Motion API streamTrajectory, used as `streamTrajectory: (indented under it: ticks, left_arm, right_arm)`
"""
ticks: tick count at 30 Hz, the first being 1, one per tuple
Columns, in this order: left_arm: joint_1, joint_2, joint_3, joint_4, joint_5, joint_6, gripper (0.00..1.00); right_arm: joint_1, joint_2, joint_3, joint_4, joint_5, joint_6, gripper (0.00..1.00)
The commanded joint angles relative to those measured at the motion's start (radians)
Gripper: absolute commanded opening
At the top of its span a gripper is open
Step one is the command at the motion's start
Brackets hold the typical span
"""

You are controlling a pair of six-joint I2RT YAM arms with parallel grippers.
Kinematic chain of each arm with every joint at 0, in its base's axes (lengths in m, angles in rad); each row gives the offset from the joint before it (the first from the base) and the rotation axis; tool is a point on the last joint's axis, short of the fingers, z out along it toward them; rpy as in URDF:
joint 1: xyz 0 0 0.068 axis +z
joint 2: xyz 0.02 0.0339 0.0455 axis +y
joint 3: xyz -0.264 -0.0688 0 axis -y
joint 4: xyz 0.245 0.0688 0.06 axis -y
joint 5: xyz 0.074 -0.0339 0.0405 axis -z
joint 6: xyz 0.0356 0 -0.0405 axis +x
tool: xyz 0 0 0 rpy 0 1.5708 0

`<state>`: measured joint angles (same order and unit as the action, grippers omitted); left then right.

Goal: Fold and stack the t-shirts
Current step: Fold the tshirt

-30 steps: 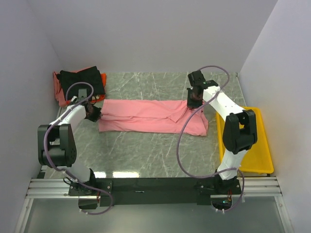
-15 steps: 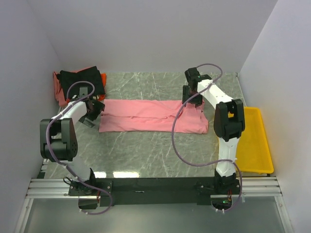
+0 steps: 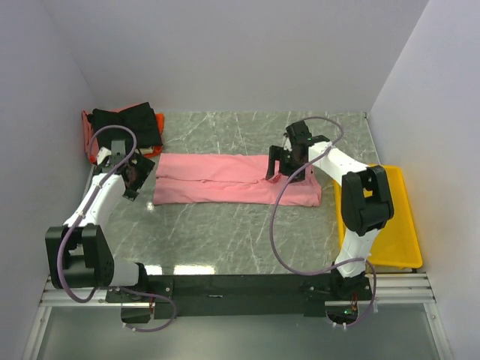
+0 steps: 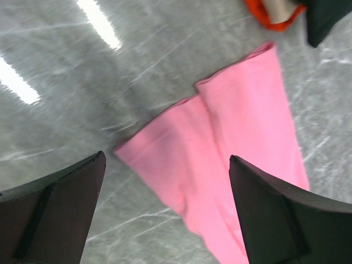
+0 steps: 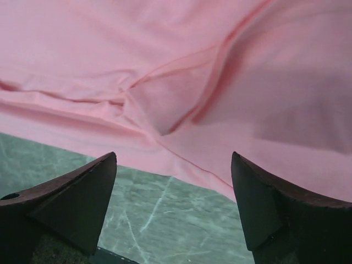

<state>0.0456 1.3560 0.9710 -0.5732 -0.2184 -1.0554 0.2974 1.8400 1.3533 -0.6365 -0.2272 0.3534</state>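
Long shirt: one plain salmon-pink cloth t-shirt (image 3: 225, 180) is lying folded into a long band across the middle of the grey marble table (image 3: 225, 240).
Folded pile: two shirts are showing clearly in the far left corner, a black folded shirt (image 3: 129, 124) sitting on an orange-red folded shirt (image 3: 90, 142).
Left gripper (image 4: 165, 165): one, hanging beside the band's left end, fingers spread wide, gripping nothing.
Right gripper (image 5: 173, 159): one, hanging over the band's right part, fingers spread wide, empty.
Bin: one yellow plastic bin (image 3: 394, 232) is sitting at the right edge.
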Motion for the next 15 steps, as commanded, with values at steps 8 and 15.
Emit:
streamTrajectory:
  ticks: [8, 15]
  left_arm:
    - [0.004, -0.127, -0.071, -0.063, -0.067, 0.012, 0.99]
    - [0.004, -0.156, -0.064, -0.086, -0.078, 0.008, 0.99]
  right_arm:
    - [0.048, 0.151, 0.13, 0.156, -0.144, 0.019, 0.91]
    - [0.051, 0.283, 0.378, 0.15, -0.161, 0.067, 0.91]
